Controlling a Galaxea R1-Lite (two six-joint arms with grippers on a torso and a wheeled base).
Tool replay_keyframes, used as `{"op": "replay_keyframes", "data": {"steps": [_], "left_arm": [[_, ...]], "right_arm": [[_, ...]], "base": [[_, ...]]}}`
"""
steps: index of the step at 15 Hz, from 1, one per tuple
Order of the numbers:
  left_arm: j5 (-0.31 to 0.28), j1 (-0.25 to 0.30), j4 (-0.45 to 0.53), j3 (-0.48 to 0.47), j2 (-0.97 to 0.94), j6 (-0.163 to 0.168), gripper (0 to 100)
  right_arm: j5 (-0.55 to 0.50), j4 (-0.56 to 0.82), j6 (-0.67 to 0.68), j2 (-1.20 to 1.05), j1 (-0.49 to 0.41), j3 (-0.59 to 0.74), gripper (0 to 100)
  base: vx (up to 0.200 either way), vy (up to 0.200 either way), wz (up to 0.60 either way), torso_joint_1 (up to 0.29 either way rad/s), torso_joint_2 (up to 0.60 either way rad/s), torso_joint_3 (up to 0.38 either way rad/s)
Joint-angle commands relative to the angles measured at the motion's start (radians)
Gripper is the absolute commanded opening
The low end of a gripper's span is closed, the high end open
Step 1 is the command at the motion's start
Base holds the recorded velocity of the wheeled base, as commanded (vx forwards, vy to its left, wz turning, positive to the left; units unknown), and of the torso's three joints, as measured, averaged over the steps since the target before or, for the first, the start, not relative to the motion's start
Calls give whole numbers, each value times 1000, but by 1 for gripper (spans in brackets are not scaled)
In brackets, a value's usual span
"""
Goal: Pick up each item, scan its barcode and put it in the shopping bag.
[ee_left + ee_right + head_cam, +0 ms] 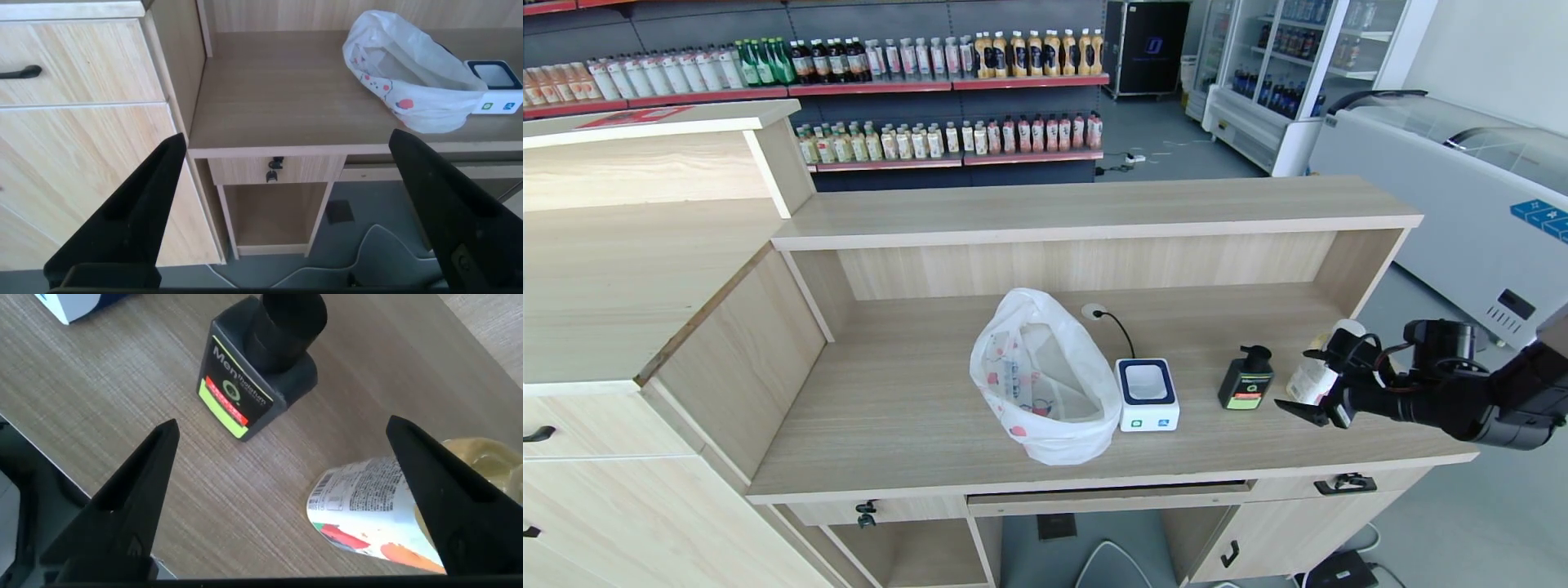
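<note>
Head view: your crinkled white plastic shopping bag (1045, 384) stands open-mouthed mid-desk (890, 425). The boxy scanner (1147, 394) is just beside it. Squat black pump bottle (1246, 378) and white labelled bottle (1313, 374) sit near the right edge, with the right gripper (1294, 380) at the latter.
Left wrist view: left gripper (288, 139) is off the front-left corner, jaws wide.
Right wrist view: jaws wide, holding nothing.

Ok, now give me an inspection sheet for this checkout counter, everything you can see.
Surface: wooden counter with raised back ledge.
Job's things: open bag beside scanner; black pump bottle and white bottle to its right, outside the bag.
Clutter: nothing seen.
Grippers: right gripper open at the white bottle; left gripper open, off the counter's front left.
Cables: black cable from scanner into a hole.
Surroundings: drink shelves, fridges, freezer behind.
</note>
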Motion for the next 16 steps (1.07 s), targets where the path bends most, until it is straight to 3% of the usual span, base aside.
{"op": "replay_keyframes", "data": {"steps": [1, 14, 15, 16], "left_arm": [[0, 0, 1, 0, 2, 0, 100], [0, 0, 1, 0, 2, 0, 100], [0, 0, -1, 0, 2, 0, 100], [0, 0, 1, 0, 2, 0, 100]], "right_arm": [[0, 0, -3, 45, 17, -58, 100], [25, 15, 3, 183, 125, -180, 100], [25, 14, 5, 189, 132, -183, 0], [23, 14, 5, 191, 135, -181, 0]], "base": [[0, 0, 0, 0, 0, 0], [0, 0, 0, 0, 0, 0], [0, 0, 0, 0, 0, 0], [0, 0, 0, 0, 0, 0]]}}
